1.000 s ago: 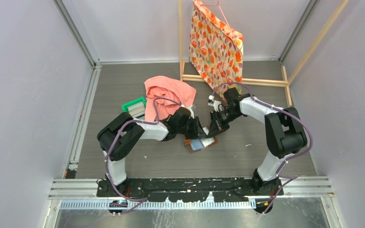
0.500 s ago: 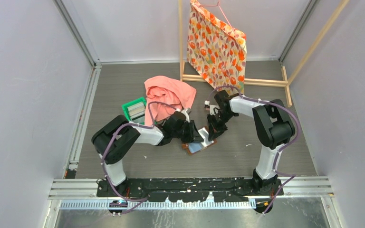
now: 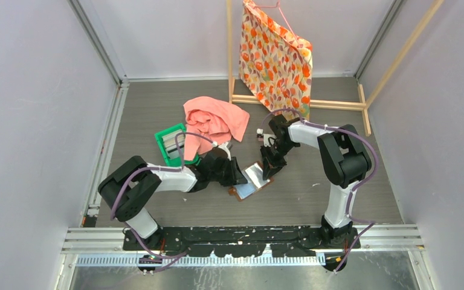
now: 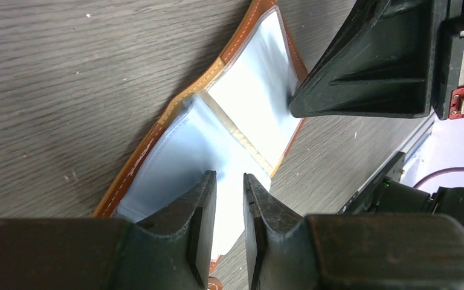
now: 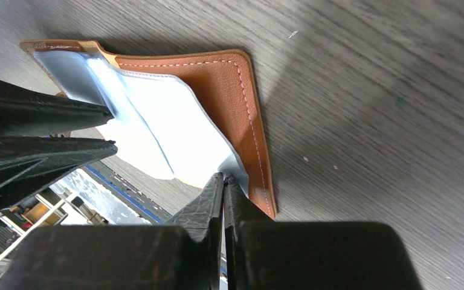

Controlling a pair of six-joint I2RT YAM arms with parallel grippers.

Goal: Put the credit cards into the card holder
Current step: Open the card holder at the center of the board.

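My right gripper (image 5: 224,179) is closed tight, and its tips pinch one corner of the pale grey sleeve inside the card holder (image 5: 241,103), so this thin glossy sheet curls up from the leather. My left gripper (image 4: 229,181) comes from the opposite side with its jaws only a narrow slit apart, over the other pale pocket (if it touches the pocket, I cannot tell). The holder lies open and flat on the grey wood-grain table (image 3: 157,103), between my two grippers. It is brown grained leather with light stitching along a rounded edge. My left arm lies low between the holder and a green plastic tray (image 3: 170,144), which holds something pale. Behind the tray is a crumpled pink cloth (image 3: 214,118). Further back, an orange patterned fabric (image 3: 275,57) hangs on a wooden frame (image 3: 332,104).
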